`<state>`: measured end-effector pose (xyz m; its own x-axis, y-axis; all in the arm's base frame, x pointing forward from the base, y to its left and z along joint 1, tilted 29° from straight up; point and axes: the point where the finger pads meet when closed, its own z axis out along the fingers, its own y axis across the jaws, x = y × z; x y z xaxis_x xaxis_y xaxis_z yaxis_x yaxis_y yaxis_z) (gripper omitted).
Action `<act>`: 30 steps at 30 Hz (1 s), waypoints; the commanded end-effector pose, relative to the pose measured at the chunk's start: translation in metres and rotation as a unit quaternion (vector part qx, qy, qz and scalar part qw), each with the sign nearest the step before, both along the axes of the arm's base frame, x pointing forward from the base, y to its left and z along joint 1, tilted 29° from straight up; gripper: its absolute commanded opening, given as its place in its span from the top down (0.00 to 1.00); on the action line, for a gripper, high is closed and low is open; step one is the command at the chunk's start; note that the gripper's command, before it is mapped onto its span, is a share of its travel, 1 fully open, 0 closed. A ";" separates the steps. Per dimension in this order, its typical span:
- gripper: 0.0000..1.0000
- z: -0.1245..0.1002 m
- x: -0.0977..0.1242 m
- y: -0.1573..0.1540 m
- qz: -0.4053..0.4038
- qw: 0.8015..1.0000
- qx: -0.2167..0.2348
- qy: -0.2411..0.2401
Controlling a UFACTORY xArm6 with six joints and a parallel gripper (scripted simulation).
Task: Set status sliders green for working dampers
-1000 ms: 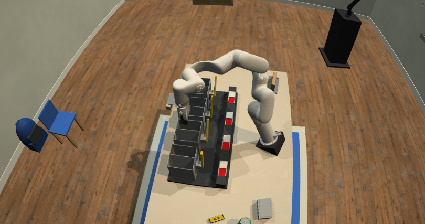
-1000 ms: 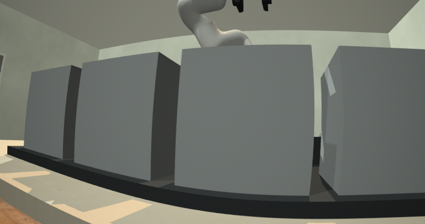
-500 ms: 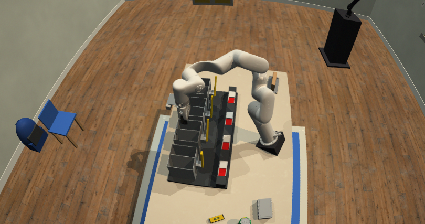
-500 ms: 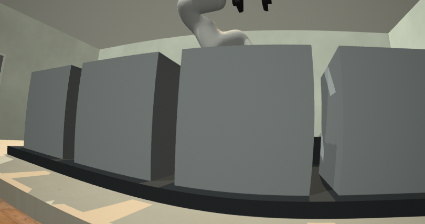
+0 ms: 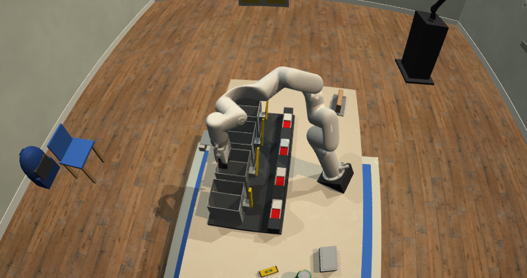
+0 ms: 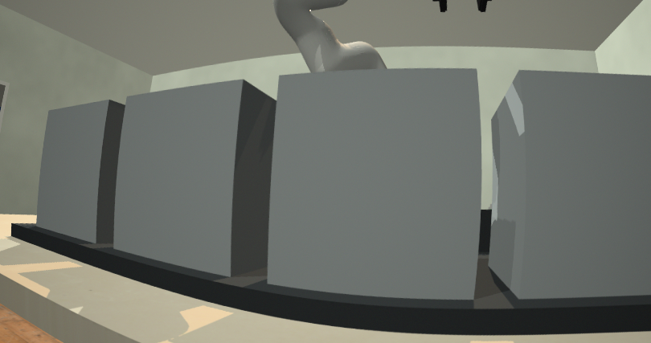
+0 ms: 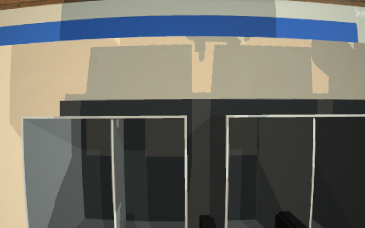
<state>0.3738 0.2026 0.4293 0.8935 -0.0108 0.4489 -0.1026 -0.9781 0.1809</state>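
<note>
Four grey open-topped duct dampers stand in a row: nearest [image 5: 223,214] [image 6: 587,181] [image 7: 45,150], second [image 5: 235,168] [image 6: 373,181], third [image 5: 240,139] [image 6: 178,172] and farthest [image 6: 72,167]. The arm partly covers the farther ones in the top view. Upright yellow levers [image 5: 250,198] [image 5: 257,161] [image 5: 262,132] [image 5: 266,109] are on their slider side. All four sliders show red [image 5: 275,213] [image 5: 280,180] [image 5: 283,150] [image 5: 286,124] beside white covers [image 5: 276,204]. My gripper [image 6: 462,5] [image 7: 246,221] is part open and empty, above the row around the second damper. The blades' condition cannot be told.
A black base [image 5: 257,224] carries dampers and sliders. The arm's foot [image 5: 344,181] stands beyond the sliders. A grey box [image 5: 328,258], a yellow level [image 5: 268,271] and a green-rimmed round item [image 5: 304,274] lie near the front. A wooden-topped block [image 5: 339,99] is at the back right.
</note>
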 end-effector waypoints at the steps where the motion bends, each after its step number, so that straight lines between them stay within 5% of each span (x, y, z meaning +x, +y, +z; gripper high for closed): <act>1: 0.61 -0.005 0.006 0.041 -0.003 1.000 -0.001 0.003; 9: 0.61 -0.022 0.004 0.102 -0.002 1.000 -0.004 0.005; 30: 0.61 -0.023 0.004 0.103 -0.002 1.000 -0.004 0.005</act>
<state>0.3776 0.3053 0.4049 0.8988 -0.0110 0.4382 -0.1058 -0.9756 0.1925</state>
